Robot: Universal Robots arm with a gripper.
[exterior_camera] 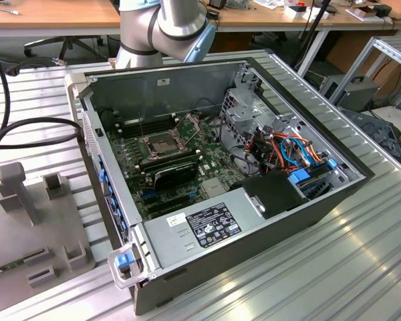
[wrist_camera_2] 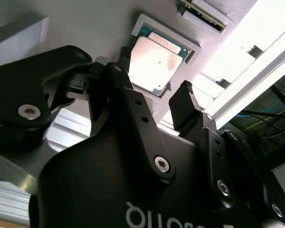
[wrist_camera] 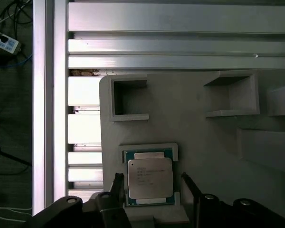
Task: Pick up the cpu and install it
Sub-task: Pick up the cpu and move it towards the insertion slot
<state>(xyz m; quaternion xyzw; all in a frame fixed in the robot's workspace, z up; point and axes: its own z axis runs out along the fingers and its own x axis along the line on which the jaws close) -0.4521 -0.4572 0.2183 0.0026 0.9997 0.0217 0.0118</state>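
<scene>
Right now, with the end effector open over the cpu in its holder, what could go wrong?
1. The end effector straddles the cpu close to the holder rim. Closing could catch the rim instead of the chip's edges.
2. The cpu lies flat and low in that recess, so a shallow grip may tilt or drop it.
3. In the exterior view, the socket sits deep in the case near cables, so placement may be tight.

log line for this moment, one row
stage: pre-grasp | gripper: open, over cpu, one finger on each side | cpu: flat in grey holder recess, not lifted
</scene>
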